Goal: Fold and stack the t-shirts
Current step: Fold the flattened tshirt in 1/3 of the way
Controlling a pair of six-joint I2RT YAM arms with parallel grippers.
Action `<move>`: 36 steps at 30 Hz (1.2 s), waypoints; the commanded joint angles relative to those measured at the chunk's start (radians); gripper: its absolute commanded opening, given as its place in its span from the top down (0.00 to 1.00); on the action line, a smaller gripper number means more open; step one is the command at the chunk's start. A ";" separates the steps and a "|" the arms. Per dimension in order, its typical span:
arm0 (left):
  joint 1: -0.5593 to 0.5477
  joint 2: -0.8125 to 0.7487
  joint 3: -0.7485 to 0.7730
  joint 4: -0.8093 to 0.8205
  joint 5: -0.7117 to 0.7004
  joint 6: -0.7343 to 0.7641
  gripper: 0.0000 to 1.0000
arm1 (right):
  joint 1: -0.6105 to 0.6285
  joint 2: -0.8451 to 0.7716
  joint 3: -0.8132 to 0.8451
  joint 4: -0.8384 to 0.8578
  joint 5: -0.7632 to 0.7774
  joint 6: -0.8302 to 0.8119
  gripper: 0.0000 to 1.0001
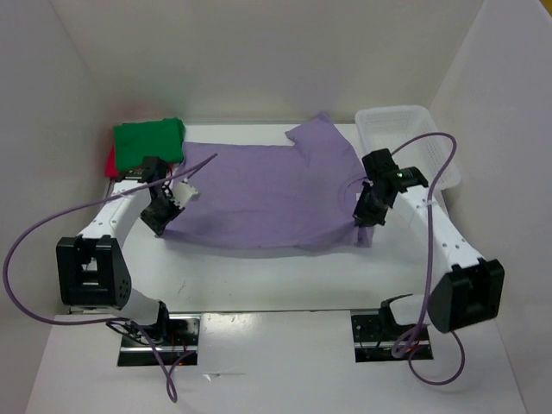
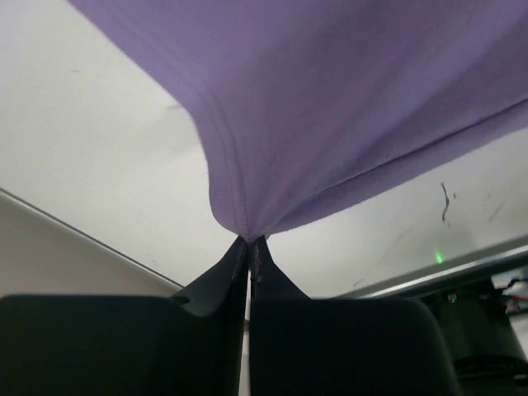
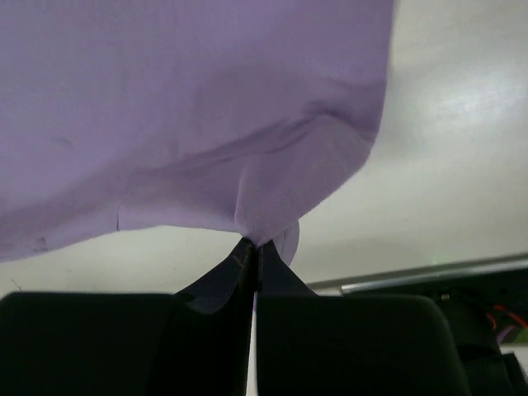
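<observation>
The pale lavender t-shirt [image 1: 267, 194] is stretched out between both arms over the middle of the table, one sleeve pointing to the back. My left gripper [image 1: 166, 207] is shut on its left edge; the pinched hem [image 2: 247, 227] rises from the black fingertips. On the other side my right gripper [image 1: 369, 211] is shut on the shirt's near right corner [image 3: 262, 235]. A folded green t-shirt [image 1: 150, 143] lies at the back left on top of a red t-shirt [image 1: 110, 161], of which only a strip shows.
A white plastic basket [image 1: 407, 138] stands at the back right, just behind the right arm. White walls close in the table on three sides. Purple cables loop out from both arms.
</observation>
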 commanded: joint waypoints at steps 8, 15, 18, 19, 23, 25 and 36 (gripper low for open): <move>0.029 0.173 0.238 0.243 0.004 -0.156 1.00 | -0.143 0.318 0.209 0.260 0.007 -0.177 1.00; 0.029 0.287 0.290 0.266 -0.021 -0.170 1.00 | -0.172 0.452 0.303 0.316 -0.006 -0.239 1.00; 0.029 0.310 0.290 0.275 -0.041 -0.161 1.00 | -0.172 0.481 0.312 0.328 -0.006 -0.262 1.00; 0.029 0.319 0.290 0.275 -0.041 -0.161 1.00 | -0.172 0.499 0.312 0.328 -0.006 -0.262 1.00; 0.029 0.330 0.290 0.293 -0.050 -0.161 1.00 | -0.172 0.531 0.332 0.340 -0.006 -0.262 1.00; 0.029 0.342 0.313 0.293 -0.059 -0.173 1.00 | -0.172 0.544 0.341 0.351 -0.006 -0.271 1.00; 0.029 0.443 0.379 0.312 -0.099 -0.192 0.76 | -0.172 0.631 0.436 0.369 0.056 -0.280 0.92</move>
